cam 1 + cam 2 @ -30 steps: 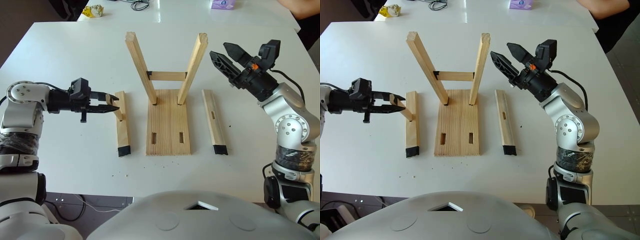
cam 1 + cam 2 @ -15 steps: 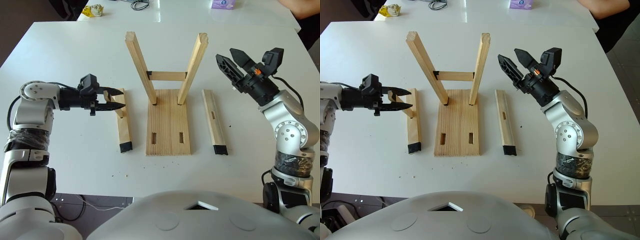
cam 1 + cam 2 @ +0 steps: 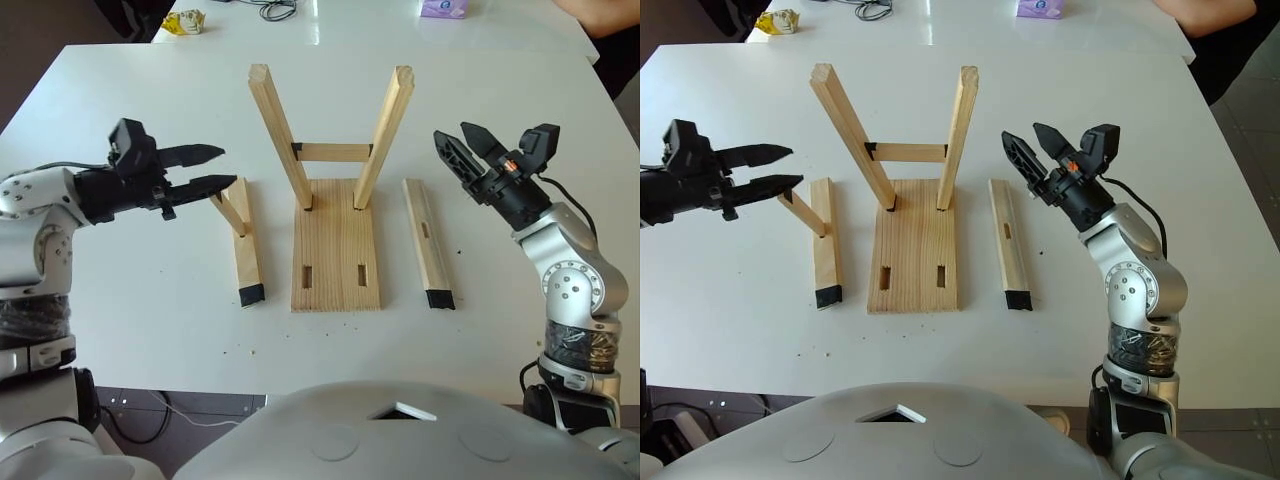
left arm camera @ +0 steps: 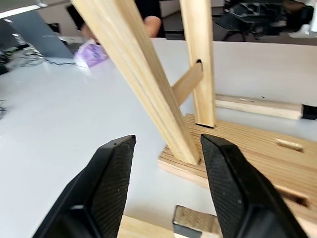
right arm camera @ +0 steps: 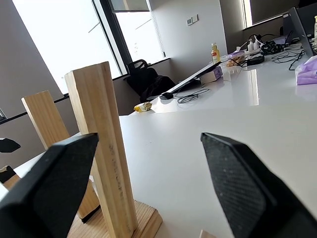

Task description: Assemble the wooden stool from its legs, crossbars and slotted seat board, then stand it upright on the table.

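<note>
The slotted seat board [image 3: 337, 262] lies flat mid-table. Two legs [image 3: 280, 135] [image 3: 385, 135] stand in its far slots, joined by a crossbar [image 3: 333, 152]. A loose leg [image 3: 245, 245] lies left of the board with a short crossbar [image 3: 229, 210] sticking up from it. Another loose leg [image 3: 428, 243] lies to the right. My left gripper [image 3: 225, 166] hovers open just left of and above that short crossbar, apart from it. Right of the standing legs, my right gripper [image 3: 451, 131] hangs open above the table, holding nothing. The left wrist view shows the black fingers [image 4: 111, 178] framing the standing legs.
The white table [image 3: 130, 300] has bare room on both outer sides and along the front edge. On a second table behind lie a yellow packet [image 3: 187, 20], cables [image 3: 275, 8] and a purple pack [image 3: 445, 8].
My left gripper has drawn back to the left and risen, away from the short crossbar it was at. The left loose leg shifted slightly. My right gripper has sunk a little and come nearer.
</note>
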